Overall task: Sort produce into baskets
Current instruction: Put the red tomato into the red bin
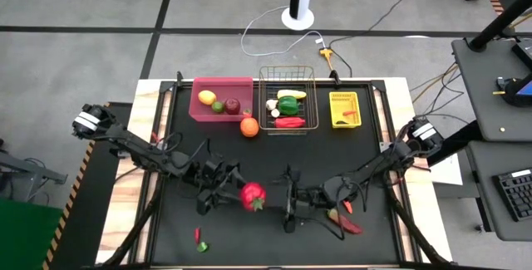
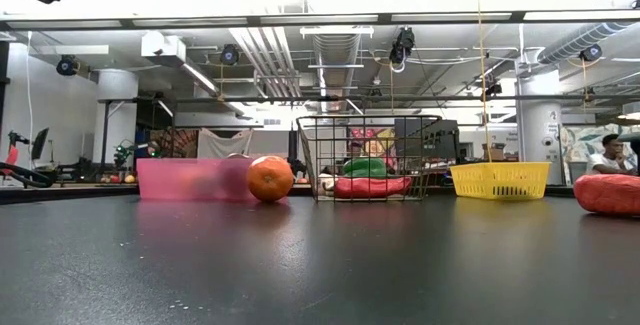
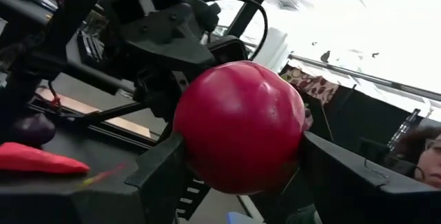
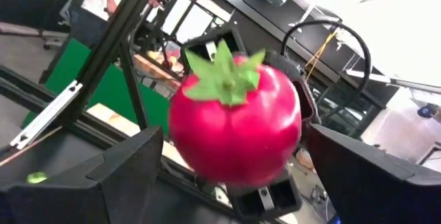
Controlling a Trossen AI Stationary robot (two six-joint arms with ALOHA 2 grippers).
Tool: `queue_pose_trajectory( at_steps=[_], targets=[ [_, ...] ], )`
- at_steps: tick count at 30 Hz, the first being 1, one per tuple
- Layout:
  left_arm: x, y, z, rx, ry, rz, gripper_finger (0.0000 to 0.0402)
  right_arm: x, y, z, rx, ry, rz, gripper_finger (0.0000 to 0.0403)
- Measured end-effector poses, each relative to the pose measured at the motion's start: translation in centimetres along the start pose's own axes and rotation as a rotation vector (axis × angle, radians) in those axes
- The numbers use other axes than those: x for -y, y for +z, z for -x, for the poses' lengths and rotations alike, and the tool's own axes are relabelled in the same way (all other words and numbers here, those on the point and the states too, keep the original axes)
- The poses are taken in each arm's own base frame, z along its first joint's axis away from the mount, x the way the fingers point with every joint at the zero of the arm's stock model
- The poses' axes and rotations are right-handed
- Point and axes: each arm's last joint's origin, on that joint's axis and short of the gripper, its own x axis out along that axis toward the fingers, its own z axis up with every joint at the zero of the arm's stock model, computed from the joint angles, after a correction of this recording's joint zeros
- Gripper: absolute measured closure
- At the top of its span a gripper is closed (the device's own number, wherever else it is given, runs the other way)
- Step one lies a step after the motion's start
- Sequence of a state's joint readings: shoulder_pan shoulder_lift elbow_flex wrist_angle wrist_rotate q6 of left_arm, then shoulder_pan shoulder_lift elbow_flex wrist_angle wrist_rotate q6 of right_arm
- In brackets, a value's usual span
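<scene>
Red and glossy, a toy tomato (image 1: 253, 195) sits pinched between the fingers of the left gripper (image 3: 241, 165), held above the near middle of the black table (image 1: 274, 158); its green star-shaped stalk (image 4: 224, 72) faces the right gripper (image 4: 231, 172), whose fingers stand spread wide on either side of the fruit without touching it, which reads as a hand-over with the left arm now carrying it. It looks smooth, round and firm, a light plastic piece that should not deform in the grip. Farther out, sorting seems well under way: the pink bin (image 1: 223, 114) holds a lemon, a lime and a dark red fruit, the wire basket (image 1: 288, 125) holds greens, something white and a red chilli, and the yellow bin (image 1: 344, 120) has a small orange-red item. Left to sort are an orange (image 1: 249, 126) beside the pink bin, red chillies (image 1: 345, 219) under the right arm, and a small red and green pair (image 1: 199, 240) near the front edge.
</scene>
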State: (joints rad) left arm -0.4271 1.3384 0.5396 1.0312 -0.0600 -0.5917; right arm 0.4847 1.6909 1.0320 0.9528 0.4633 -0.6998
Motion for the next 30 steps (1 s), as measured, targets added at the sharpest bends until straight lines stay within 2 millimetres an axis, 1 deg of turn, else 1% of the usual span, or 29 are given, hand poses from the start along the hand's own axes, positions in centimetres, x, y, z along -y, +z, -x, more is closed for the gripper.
queue_pose_trajectory(
  at_steps=[7,14,23,26,30],
  targets=[
    [-0.07,0.04,0.0,0.006,0.011,-0.007,0.0155,0.32,0.34,-0.48,0.017,0.02,0.029,0.0065],
    [-0.04,0.03,0.0,0.006,0.008,-0.007,0.0154,0.82,-0.11,-0.88,0.028,0.047,0.007,0.0082],
    [-0.08,0.01,0.01,0.01,0.019,-0.017,0.0154,0.86,-0.21,-0.93,0.031,0.064,0.008,0.0109],
    [-0.09,0.02,0.01,0.013,0.023,-0.029,0.0142,0.87,-0.2,-0.91,0.027,0.066,0.008,0.0111],
    [-0.12,0.04,0.01,0.017,0.03,-0.061,0.0108,1.0,-0.1,-0.85,0.019,0.07,-0.014,0.0111]
  ],
)
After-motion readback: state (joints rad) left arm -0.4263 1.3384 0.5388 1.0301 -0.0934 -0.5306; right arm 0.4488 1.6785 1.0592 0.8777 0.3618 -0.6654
